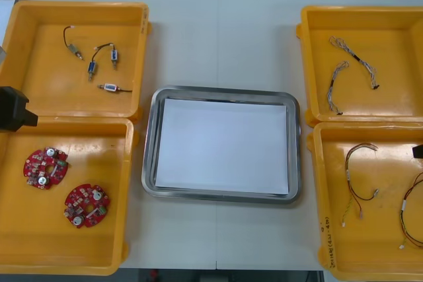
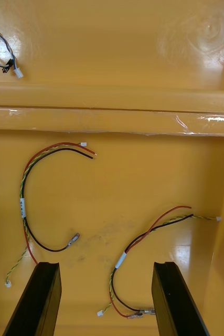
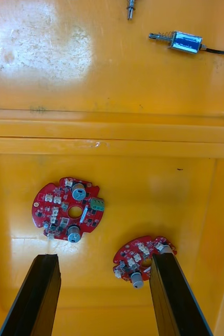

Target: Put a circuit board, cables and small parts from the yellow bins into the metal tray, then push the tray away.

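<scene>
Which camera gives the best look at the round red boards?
The left wrist view: both circuit boards lie close under the open left gripper, parts plain, one finger covering an edge. The front view shows them small in a yellow bin. The right wrist view faces cables.

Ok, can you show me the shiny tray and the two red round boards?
metal tray (image 1: 149, 150), front view, on its left rim.
left circuit board (image 1: 45, 167), front view, on its middle.
right circuit board (image 1: 86, 205), front view, on its middle.

One of the left jaws hides part of a circuit board.
</scene>
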